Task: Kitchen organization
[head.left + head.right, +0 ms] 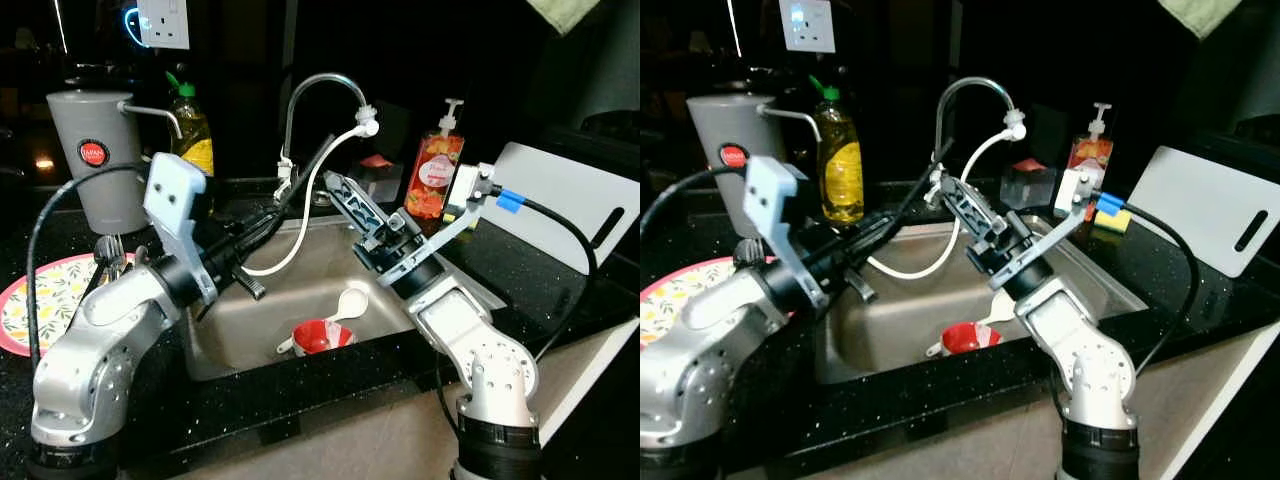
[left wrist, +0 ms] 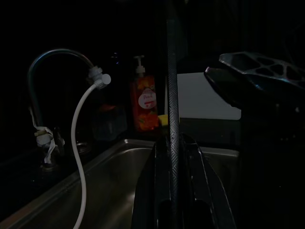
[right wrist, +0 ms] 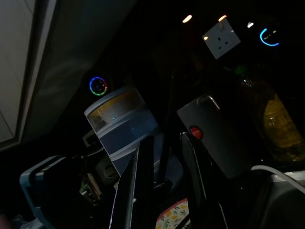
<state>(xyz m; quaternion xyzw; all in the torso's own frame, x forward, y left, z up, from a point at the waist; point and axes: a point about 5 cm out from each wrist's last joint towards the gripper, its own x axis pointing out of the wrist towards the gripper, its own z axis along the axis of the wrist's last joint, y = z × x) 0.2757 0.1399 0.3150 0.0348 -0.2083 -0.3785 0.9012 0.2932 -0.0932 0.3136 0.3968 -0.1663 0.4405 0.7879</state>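
Observation:
A long thin black stick (image 1: 310, 172) slants up over the steel sink (image 1: 235, 335), and my left gripper (image 1: 262, 232) is shut on its lower end. The left wrist view shows the stick (image 2: 172, 95) rising between the two fingers. My right gripper (image 1: 335, 185) reaches up and left over the sink, close to the stick's upper end. Its fingers (image 3: 143, 162) stand a little apart, with a dark line like the stick seen in the gap. I cannot tell whether they touch it. A red cup (image 1: 320, 337) and a white spoon (image 1: 350, 302) lie in the basin.
A curved tap (image 1: 320, 85) with a white hose (image 1: 300, 235) stands behind the sink. A red soap bottle (image 1: 435, 170), a white cutting board (image 1: 560, 200) and a sponge (image 1: 1112, 215) are to the right. A yellow bottle (image 1: 192, 130), grey container (image 1: 100, 155) and floral plate (image 1: 40, 300) are to the left.

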